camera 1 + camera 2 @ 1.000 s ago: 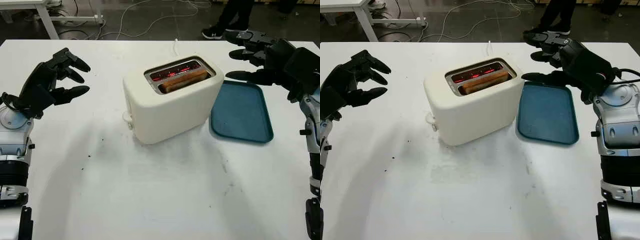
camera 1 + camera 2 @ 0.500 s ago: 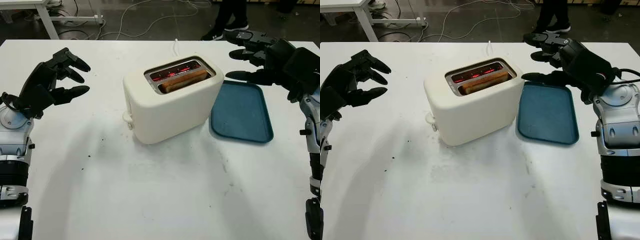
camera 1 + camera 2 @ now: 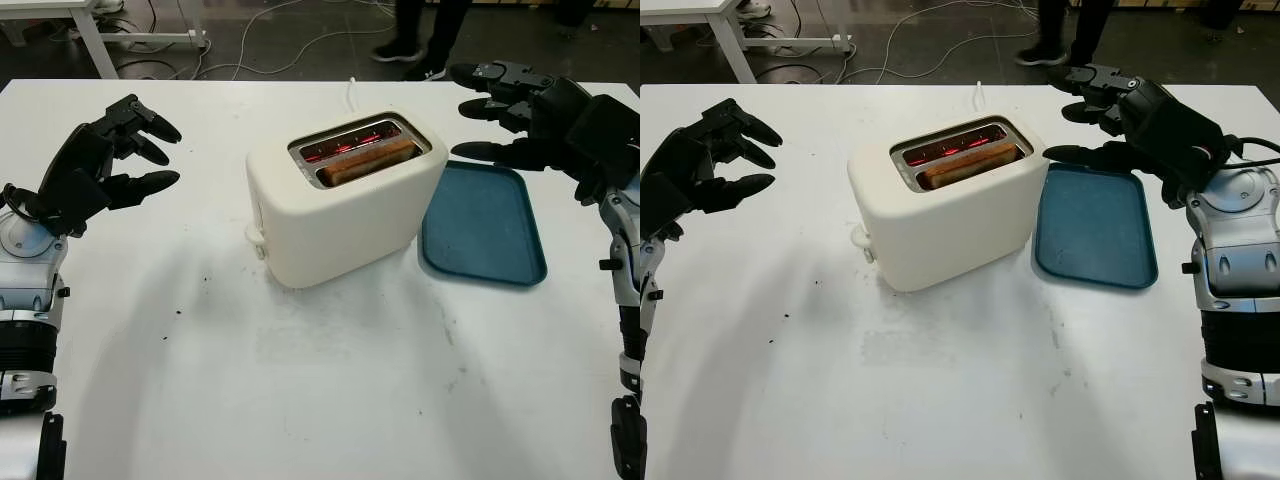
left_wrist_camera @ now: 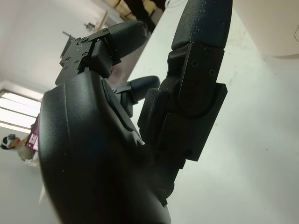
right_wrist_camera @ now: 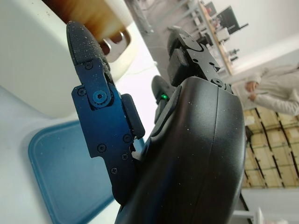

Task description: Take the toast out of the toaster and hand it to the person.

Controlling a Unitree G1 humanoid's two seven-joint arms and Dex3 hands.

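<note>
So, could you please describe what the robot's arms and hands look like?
Both the left hand and the right hand are matte black, with three segmented fingers fastened by visible screws. The forearms behind them are silver-grey with black bands and joints; a thin black cable runs by each wrist.

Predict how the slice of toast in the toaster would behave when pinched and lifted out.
The toast looks browned and dry, so it is probably stiff and light, yet brittle under a hard pinch. The toaster glows red in its other slot, so the slice is likely hot. Little of it stands above the slot, leaving a small grip area.
</note>
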